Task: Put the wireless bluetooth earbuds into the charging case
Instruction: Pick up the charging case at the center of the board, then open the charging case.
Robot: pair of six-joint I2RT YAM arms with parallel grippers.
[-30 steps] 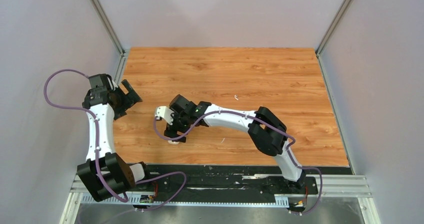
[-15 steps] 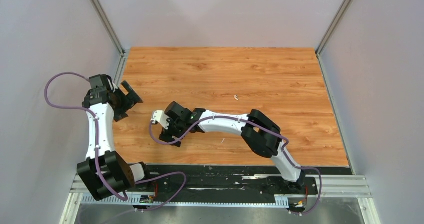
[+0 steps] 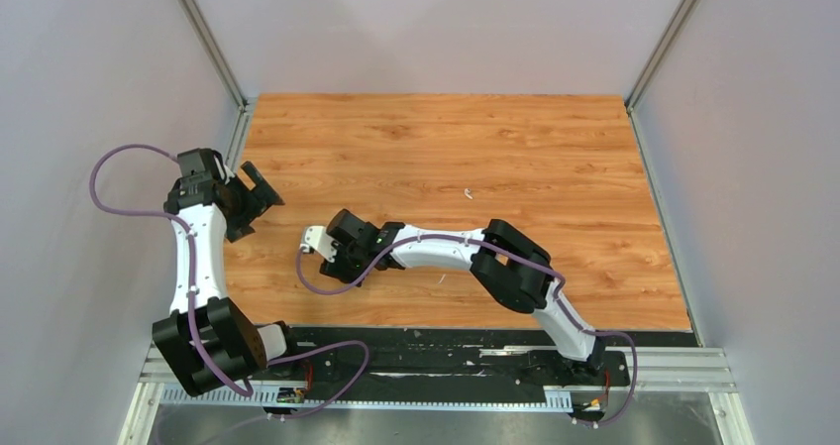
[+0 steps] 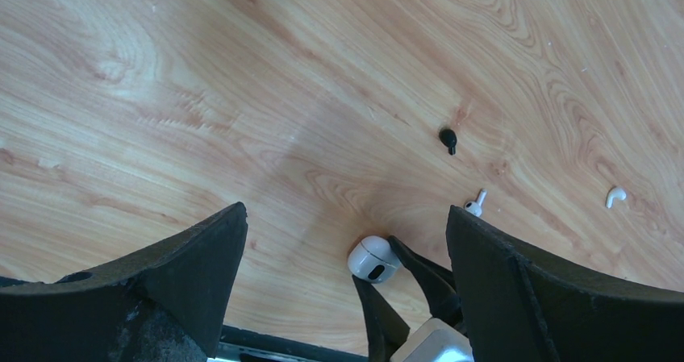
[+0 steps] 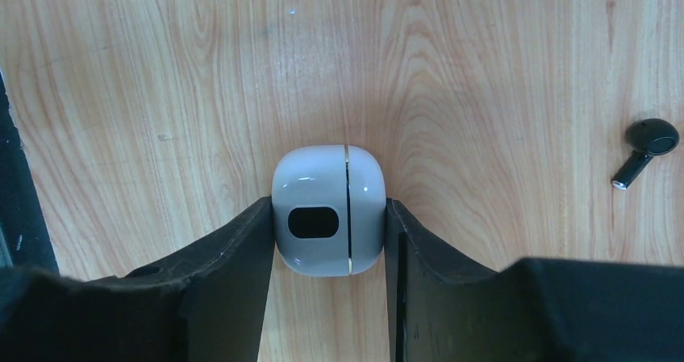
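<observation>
The right claw pinches the charging case, with one black finger pressed against each side. The case is white, rounded and closed. A thin gold seam runs down it, and a dark oval sits on the face turned to the wrist camera. It rests on the wooden table, in the near left part as seen from above.

In the right wrist view a black earbud lies on the wood at about two o'clock from the case, well apart from it. Its stem points toward seven o'clock.

The left claw is spread wide and holds nothing. From above it hangs at about ten o'clock from the right claw, close to the table's left edge. Its wrist view looks down on the case, low between its own two fingers. A white earbud lies at two o'clock from the case, near the right claw's finger. A second white earbud lies farther out at three o'clock. That view also shows a black one at one o'clock; I cannot tell whether it is the same one.
</observation>
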